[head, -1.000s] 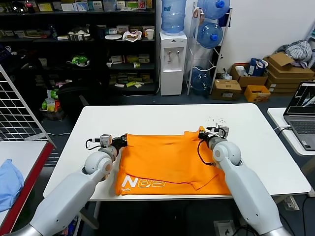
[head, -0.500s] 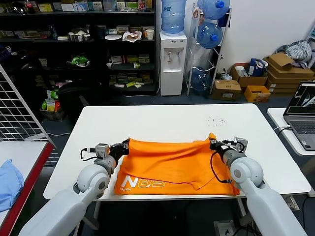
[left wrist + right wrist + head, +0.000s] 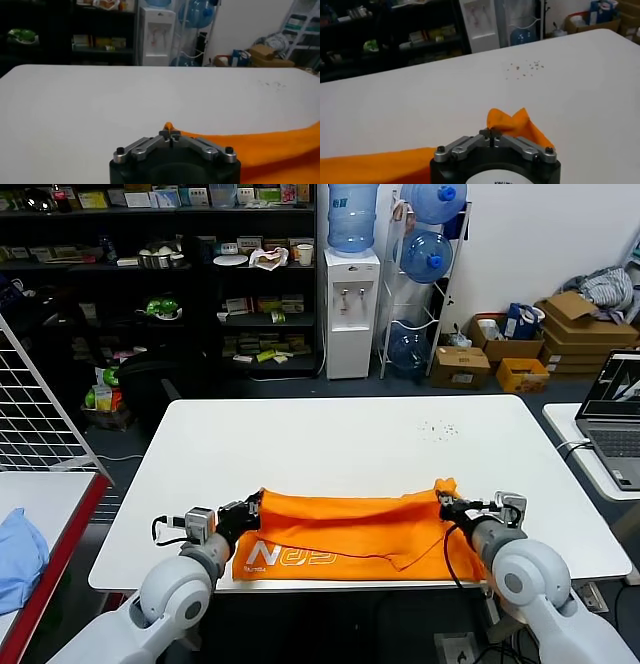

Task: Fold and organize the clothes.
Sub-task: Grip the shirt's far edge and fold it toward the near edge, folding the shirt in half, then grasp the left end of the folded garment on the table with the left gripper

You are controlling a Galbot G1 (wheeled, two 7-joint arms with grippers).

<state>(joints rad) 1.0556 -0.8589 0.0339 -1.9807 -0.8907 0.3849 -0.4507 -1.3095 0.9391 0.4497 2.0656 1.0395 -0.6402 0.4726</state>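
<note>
The orange T-shirt (image 3: 345, 529) lies as a long, low band across the near part of the white table (image 3: 340, 434), its near edge reaching the table's front rim. White lettering shows on the near left portion. A fold line runs the length of the band, and the far edge is the raised, doubled-over one, so the far half looks to be in the course of being brought toward the near half.

The left gripper (image 3: 250, 509) sits at the shirt's far left corner, and the left wrist view shows its fingers pinched together on a small peak of orange fabric (image 3: 170, 127). The right gripper (image 3: 447, 502) mirrors it at the far right corner; in the right wrist view its jaws are likewise closed on a bunched tuft of cloth (image 3: 512, 122). Holding both far corners at matching height keeps that edge taut and straight, which should let the fold land evenly rather than skewed.

Judging by the shape, the fold is partway along: one lengthwise fold is being laid, with more folding left. The soft fabric could slip or wrinkle if one arm outpaces the other.

A light blue cloth (image 3: 20, 556) rests on a separate table at far left, well apart.
</note>
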